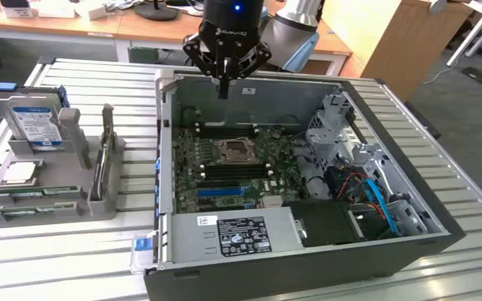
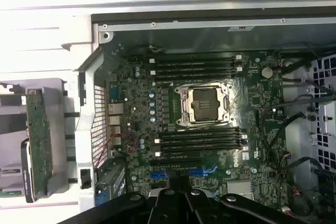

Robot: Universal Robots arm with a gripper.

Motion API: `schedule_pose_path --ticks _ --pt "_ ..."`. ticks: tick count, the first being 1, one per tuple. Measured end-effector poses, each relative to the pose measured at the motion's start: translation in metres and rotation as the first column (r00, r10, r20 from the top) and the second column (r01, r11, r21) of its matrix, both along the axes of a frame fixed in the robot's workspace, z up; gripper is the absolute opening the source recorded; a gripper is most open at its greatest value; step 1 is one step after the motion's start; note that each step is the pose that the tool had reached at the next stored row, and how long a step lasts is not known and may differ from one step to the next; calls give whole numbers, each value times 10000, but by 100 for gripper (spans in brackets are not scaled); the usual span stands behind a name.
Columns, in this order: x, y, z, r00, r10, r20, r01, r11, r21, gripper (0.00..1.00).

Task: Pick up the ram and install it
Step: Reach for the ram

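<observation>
Ribbed metal table (image 1: pixel 476 188): your black gripper (image 1: pixel 223 93) hangs pinched together, empty, above the open black computer case (image 1: pixel 308 276); the thin green ram stick (image 2: pixel 38 140) stands edgewise in the grey plastic holder (image 1: pixel 98 210).

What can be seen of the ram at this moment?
The ram is a long, thin green circuit board. It stands on edge in a slot of the grey holder, which sits beside the open computer case, on the exterior view's left. Only the holder touches it; the shut hand hangs apart from it, over the case's far wall.
</observation>
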State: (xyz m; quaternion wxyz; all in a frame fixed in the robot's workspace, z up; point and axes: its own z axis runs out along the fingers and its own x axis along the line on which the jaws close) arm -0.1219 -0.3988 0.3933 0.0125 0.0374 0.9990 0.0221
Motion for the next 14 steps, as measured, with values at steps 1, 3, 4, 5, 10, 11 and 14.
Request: schedule_pose_path --ticks 1,3,4,5,10,11,14 --pt "0 0 0 10000 0 0 0 10000 0 11" --pt "0 0 0 10000 0 0 0 10000 0 11" --pt "0 0 0 10000 0 -1 0 10000 0 11" --pt "0 0 0 10000 0 0 0 10000 0 11" --pt "0 0 0 10000 0 0 0 10000 0 11" --pt "0 0 0 10000 0 0 0 10000 0 11" --pt "-15 0 -2 10000 -2 2 2 10000 2 11"
